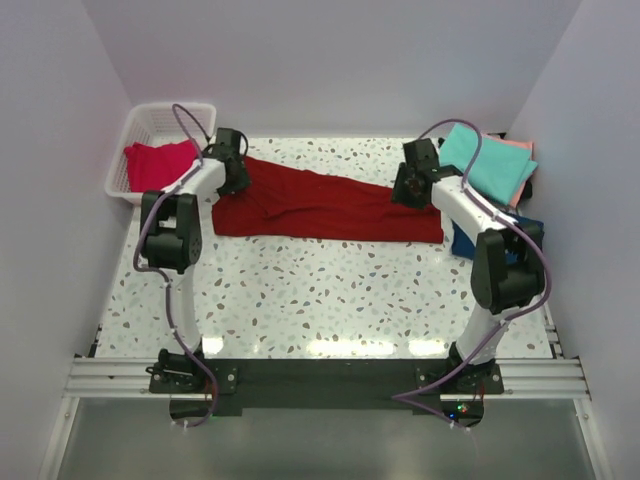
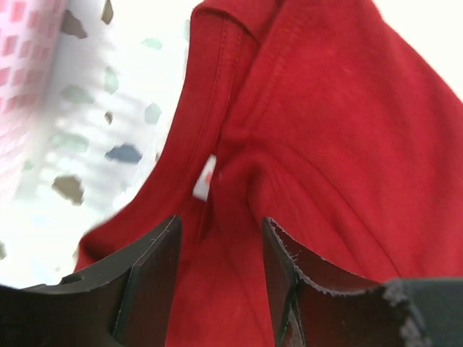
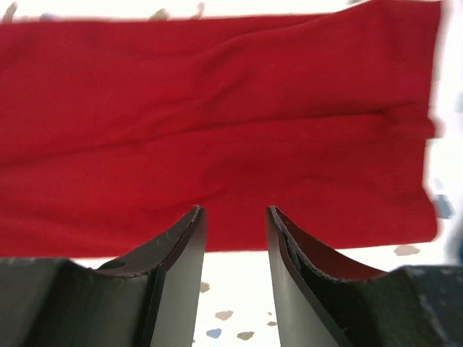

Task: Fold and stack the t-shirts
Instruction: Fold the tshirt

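Note:
A large dark red t-shirt (image 1: 320, 205) lies folded into a long band across the far middle of the table. My left gripper (image 1: 232, 170) is open over its left end, by the collar and white label (image 2: 205, 177); red cloth (image 2: 340, 144) lies between the jaws. My right gripper (image 1: 410, 185) is open above the shirt's right end; in the right wrist view the shirt (image 3: 217, 123) fills the upper half and its edge crosses just behind the fingertips. A pinkish-red shirt (image 1: 158, 163) lies in the basket. Teal (image 1: 488, 160), salmon pink (image 1: 524, 150) and navy (image 1: 470, 242) shirts lie at the right.
A white lattice plastic basket (image 1: 140, 125) stands at the far left corner, also blurred in the left wrist view (image 2: 29, 65). Pale walls close in the table on three sides. The speckled table (image 1: 320, 300) stretches in front of the red shirt.

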{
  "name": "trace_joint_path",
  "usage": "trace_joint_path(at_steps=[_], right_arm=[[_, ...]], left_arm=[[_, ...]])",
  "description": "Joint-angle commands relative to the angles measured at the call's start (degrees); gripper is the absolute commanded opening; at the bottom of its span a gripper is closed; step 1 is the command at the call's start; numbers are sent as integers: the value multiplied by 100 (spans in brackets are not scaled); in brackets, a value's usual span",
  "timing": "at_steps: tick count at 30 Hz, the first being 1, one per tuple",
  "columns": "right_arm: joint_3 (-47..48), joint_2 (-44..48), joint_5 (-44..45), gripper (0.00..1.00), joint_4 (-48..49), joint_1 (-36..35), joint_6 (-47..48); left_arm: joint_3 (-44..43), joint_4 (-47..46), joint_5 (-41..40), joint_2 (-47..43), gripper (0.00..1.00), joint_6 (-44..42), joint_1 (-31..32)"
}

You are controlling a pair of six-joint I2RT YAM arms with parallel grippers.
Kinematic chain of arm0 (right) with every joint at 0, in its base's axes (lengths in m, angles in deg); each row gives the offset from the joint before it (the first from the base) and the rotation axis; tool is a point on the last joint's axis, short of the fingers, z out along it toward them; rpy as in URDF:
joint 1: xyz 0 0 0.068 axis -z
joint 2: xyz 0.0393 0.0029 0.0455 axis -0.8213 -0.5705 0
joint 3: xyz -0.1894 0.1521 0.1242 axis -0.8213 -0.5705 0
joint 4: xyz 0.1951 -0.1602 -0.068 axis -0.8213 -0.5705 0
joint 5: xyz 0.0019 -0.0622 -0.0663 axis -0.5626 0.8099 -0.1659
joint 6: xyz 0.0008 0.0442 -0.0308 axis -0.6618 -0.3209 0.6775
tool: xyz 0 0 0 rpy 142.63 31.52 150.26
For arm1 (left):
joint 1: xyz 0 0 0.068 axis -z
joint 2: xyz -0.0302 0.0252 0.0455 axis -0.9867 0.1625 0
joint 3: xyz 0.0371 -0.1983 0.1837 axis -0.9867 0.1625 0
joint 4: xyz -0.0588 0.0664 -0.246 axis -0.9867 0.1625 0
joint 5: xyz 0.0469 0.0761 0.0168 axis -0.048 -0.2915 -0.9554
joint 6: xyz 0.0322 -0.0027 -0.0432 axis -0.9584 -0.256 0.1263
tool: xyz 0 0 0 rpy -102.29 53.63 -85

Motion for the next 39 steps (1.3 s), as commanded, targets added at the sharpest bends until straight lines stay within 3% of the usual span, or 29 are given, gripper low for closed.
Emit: trace_joint_path(at_steps=[1,10,14,31,39], right_arm=[[338,-87,21,43,-131,-567,329],[865,-756,-189,42,-333,-990,171],[822,-766,-172,42,-307,-1026,136],[672,-686,21,42,-368,-1026,101],[795,-748,65,42,-465,-1026,127]], left_arm=[[346,-538,180,-1099,53,-222,106],[593,42,935,-1514,55,-442,448],[523,499,1391,-1497,55,-66,493],[232,1326,1024,-1171,56,560,853],[311,1212,1164,-864,47,586,862]])
